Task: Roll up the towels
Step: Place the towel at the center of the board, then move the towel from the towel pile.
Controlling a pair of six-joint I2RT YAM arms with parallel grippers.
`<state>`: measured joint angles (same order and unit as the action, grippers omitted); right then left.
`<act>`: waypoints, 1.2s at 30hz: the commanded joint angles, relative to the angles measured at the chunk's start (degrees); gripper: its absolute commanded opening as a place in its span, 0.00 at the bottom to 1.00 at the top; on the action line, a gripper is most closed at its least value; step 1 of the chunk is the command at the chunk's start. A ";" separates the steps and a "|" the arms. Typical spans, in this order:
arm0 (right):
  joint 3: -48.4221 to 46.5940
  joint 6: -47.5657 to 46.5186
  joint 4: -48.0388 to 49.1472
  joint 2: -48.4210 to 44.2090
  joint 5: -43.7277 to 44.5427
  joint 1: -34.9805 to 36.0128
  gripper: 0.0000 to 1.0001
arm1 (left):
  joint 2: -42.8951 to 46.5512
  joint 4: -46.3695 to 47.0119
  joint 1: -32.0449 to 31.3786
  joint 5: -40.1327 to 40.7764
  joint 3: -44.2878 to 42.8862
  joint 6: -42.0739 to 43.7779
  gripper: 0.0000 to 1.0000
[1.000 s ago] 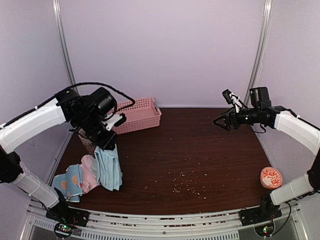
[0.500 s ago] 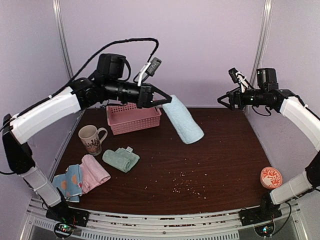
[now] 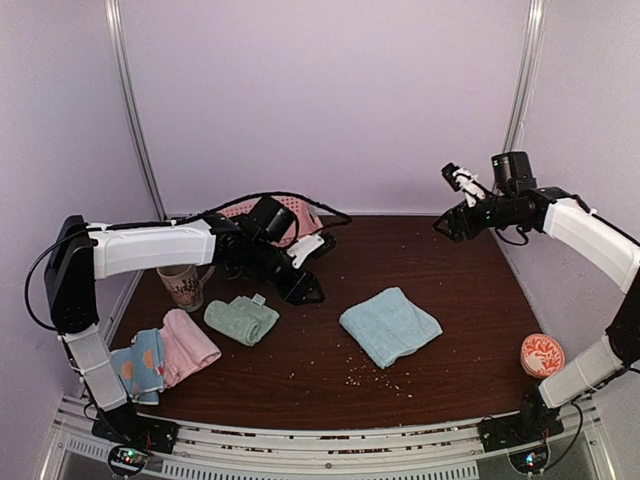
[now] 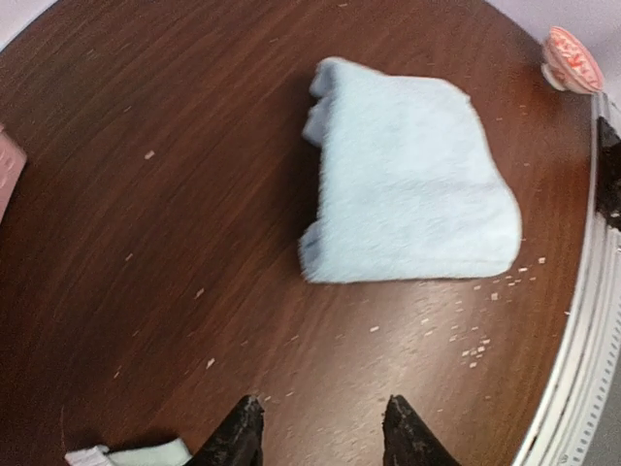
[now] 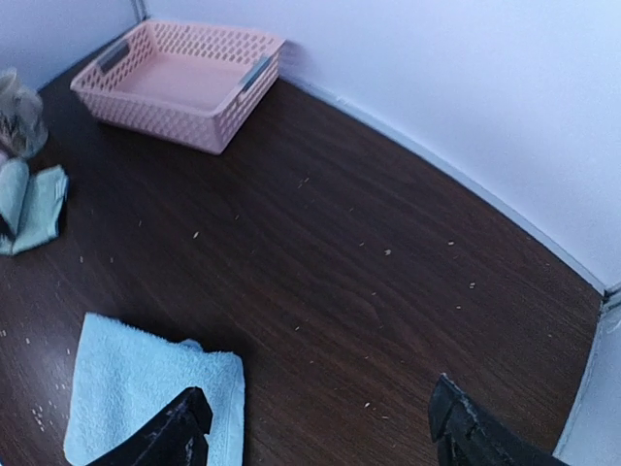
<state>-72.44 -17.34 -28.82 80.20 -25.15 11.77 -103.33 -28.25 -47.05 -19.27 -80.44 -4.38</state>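
Dark table (image 3: 480, 320), crumb-strewn. Light blue towel (image 3: 390, 325) was laid folded at centre frame, apart from and right of the left gripper (image 3: 308, 292), which was spread, empty. Right gripper (image 3: 447, 222) was spread, upper right.

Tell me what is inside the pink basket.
Nothing visible: in the right wrist view the pink basket shows only its bare floor. Its near wall hides a strip of that floor.

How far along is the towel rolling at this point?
Done: possibly the pale green cloth towel, a compact bundle; a roll is not certain. In hand: nothing, the left tool and right tool are open and empty. Left: the light blue cloth towel lies folded flat mid-table; the pink cloth towel and orange-dotted blue towel wait near left.
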 commanded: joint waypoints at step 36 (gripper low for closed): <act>0.45 -7.82 -13.69 24.40 0.50 11.48 0.79 | 9.24 -16.14 8.81 15.97 18.45 -17.23 0.41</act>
<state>-73.06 -24.95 -40.34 103.04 -21.02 23.40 -94.50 -50.81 -37.71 0.97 -55.99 -24.25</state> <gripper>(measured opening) 0.778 0.391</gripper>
